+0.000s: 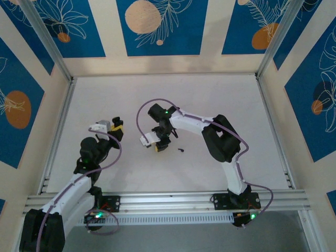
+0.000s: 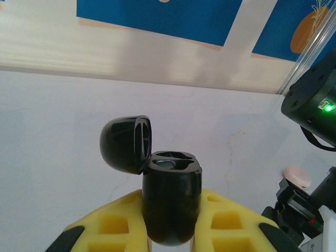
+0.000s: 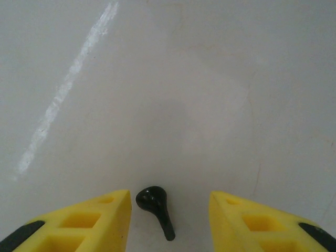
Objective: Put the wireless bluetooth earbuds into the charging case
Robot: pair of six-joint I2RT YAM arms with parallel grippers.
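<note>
White tabletop [image 1: 210, 94] lies inside blue leaf-patterned walls [image 1: 157, 26]. The left claw [image 2: 170, 212] is pressed onto the black charging case [image 2: 172, 194], pinching its lower body between yellow fingers [image 2: 113, 223]. The case stands upright, its lid [image 2: 123, 144] swung open to the left. The right claw [image 3: 169, 197] hangs spread close over the tabletop. One black earbud [image 3: 152, 200] lies between its fingers, touching neither. Beside that claw in the overhead view sits a tiny black speck [image 1: 181, 150], too small to identify.

Bare table [image 1: 210, 100] lies open all round the earbud [image 3: 155, 207], which sits loose between the right hand's [image 3: 169, 202] parted fingers [image 3: 94, 220].
</note>
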